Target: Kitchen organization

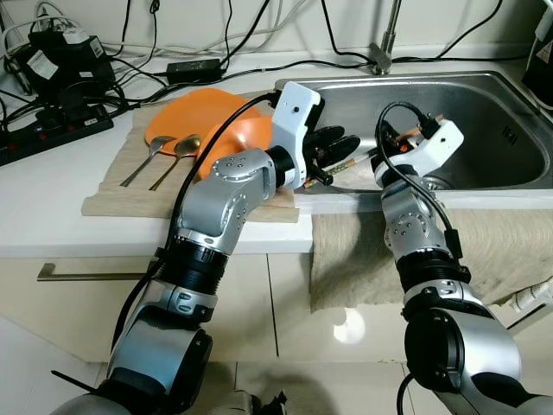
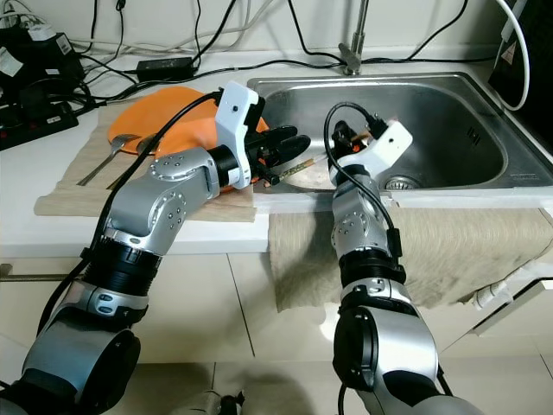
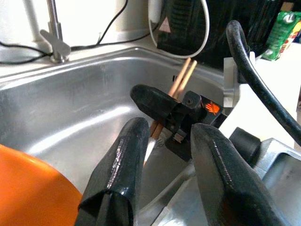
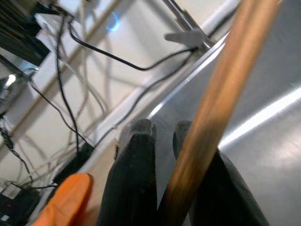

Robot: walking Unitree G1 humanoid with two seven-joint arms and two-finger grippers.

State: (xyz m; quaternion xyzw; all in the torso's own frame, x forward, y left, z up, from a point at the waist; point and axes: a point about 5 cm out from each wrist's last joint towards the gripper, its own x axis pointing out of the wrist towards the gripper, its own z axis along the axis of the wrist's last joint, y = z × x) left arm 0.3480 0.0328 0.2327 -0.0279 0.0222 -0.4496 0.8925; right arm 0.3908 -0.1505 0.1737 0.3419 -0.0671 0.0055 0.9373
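Observation:
A pair of wooden chopsticks (image 3: 182, 77) hangs slanted over the left part of the steel sink (image 1: 484, 112). My right gripper (image 1: 393, 138) is shut on them near their upper end, and in the right wrist view one chopstick (image 4: 221, 108) crosses its fingers (image 4: 136, 179). Above the sink's left rim my left gripper (image 1: 340, 149) is open. The chopsticks' lower end lies below its fingers (image 3: 124, 160), apart from the pads. Orange plates (image 1: 194, 117) rest on a beige mat (image 1: 112, 199), with a fork (image 1: 149, 160) and a spoon (image 1: 180, 154) beside them.
A faucet (image 1: 380, 52) stands behind the sink. Power strips, adapters and black cables (image 1: 52, 69) crowd the counter's back left. A beige towel (image 1: 501, 251) hangs over the counter's front edge, below the sink. Closed cabinet doors (image 1: 78, 285) face me under the counter.

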